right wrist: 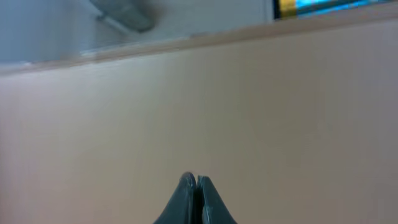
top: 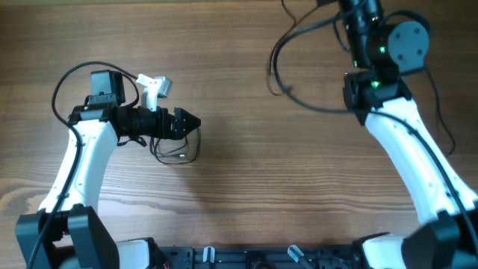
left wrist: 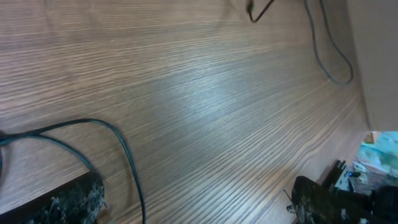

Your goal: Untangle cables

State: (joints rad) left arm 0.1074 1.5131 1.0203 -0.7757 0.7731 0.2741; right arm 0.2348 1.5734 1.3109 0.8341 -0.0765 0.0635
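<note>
Wood table (top: 239, 198), cable loop (top: 178, 158), left-right axis

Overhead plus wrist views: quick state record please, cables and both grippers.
left gripper: open, holding nothing
right gripper: shut, nothing visible between the fingers, facing a plain pale surface
looped cable: small loop on the table, beside the left gripper, not gripped
long cable: wide curve near the right arm, apart from the looped cable
tangle: none visible between the two cables
</note>
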